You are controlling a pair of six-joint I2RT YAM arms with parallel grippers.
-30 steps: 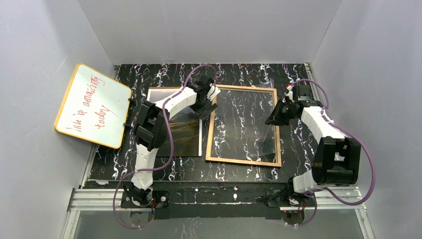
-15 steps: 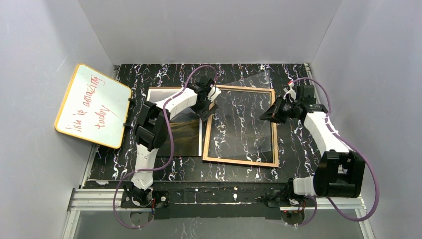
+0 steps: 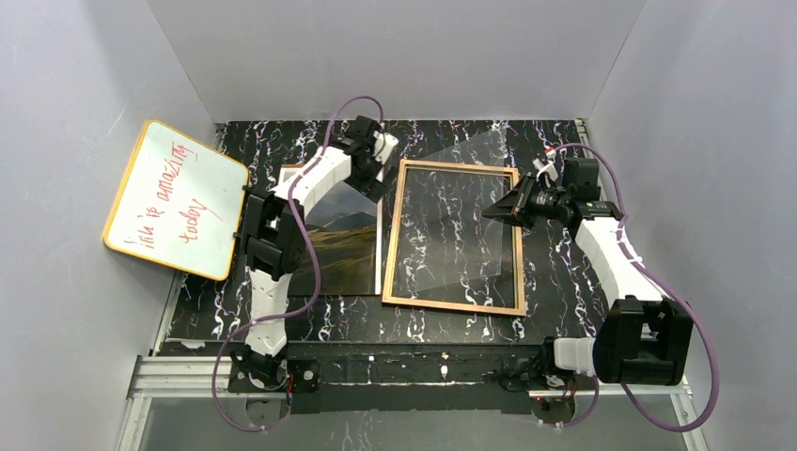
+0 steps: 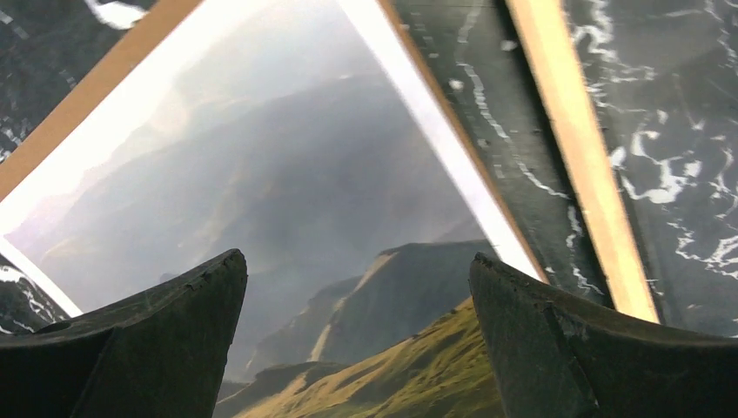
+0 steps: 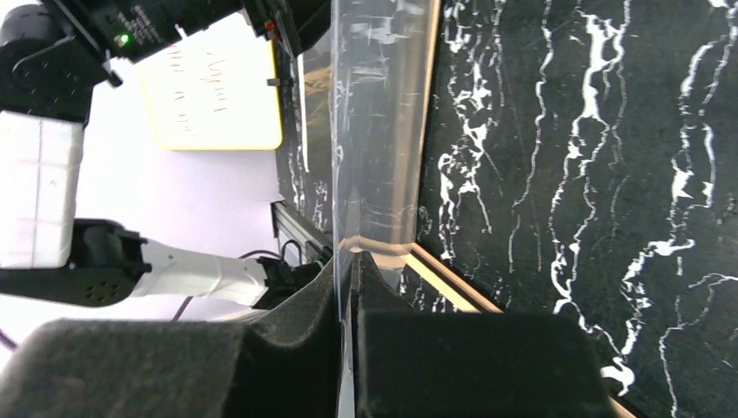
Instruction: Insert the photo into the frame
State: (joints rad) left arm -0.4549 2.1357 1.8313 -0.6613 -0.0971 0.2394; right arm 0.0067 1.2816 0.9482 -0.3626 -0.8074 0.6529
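The photo (image 3: 343, 254) lies flat on the tabletop (image 3: 564, 291) just left of the frame (image 3: 451, 303), long sides running near to far, directly beneath the left end effector (image 4: 355, 259), spread wide and empty. The right end effector (image 3: 492, 211) pinches the clear sheet (image 3: 461, 244), tilted up over the frame

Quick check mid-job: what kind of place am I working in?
Probably a lab test cell, not a home: plain pale walls box in a black marbled tabletop, an aluminium mounting rail runs along the near edge, and a handwritten whiteboard leans on the left wall.
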